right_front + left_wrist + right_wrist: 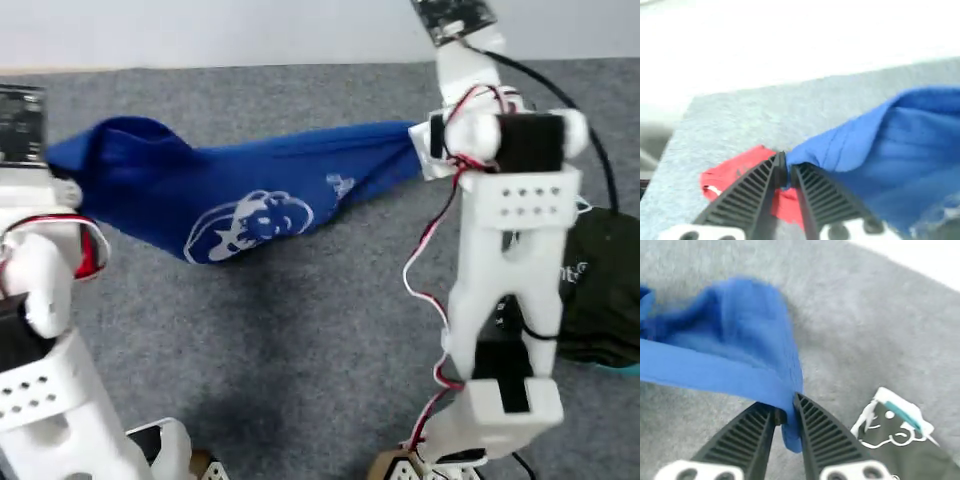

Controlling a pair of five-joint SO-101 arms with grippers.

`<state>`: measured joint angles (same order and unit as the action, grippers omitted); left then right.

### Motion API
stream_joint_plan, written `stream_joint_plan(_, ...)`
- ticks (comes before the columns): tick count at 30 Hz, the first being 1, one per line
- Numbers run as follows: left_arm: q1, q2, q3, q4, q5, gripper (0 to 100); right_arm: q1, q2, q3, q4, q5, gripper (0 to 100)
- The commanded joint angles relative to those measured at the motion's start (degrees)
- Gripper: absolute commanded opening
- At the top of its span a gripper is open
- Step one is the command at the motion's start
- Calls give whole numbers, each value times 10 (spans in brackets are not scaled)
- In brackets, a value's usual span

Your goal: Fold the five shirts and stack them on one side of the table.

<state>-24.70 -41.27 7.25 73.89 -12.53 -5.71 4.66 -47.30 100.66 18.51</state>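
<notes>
A blue shirt (pixel 240 195) with a white print hangs stretched above the grey table between both arms. My left gripper (pixel 786 172) is shut on one end of the blue shirt (pixel 880 150), at the left of the high view. My right gripper (pixel 786 416) is shut on the other end of the blue shirt (pixel 740 355), at the upper right of the high view near the right arm (pixel 505 260). A red shirt (pixel 735 177) lies on the table under the left gripper. A dark shirt (pixel 600 290) with white print lies at the right, and the dark shirt (pixel 900 440) lies beside the right gripper.
The grey felt table (pixel 300 350) lies open in the middle and front. Its far edge (pixel 250 66) meets a pale wall. The left arm's white body (pixel 40 380) stands at the lower left.
</notes>
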Motion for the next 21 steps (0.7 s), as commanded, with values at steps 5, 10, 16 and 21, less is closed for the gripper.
stream_joint_plan(5, -33, -14, -103, -20, 49, 5, 25, -124, -4, 20, 3, 10)
stream_joint_plan(10, -35, -14, -195, -18, 55, 5, 25, -196, -4, 18, 3, 10)
stream_joint_plan(16, -33, -14, -335, 11, 55, 5, 26, -285, -4, 18, 3, 10)
stream_joint_plan(21, -34, -14, -430, 51, 52, 5, 26, -347, -4, 18, 6, 10)
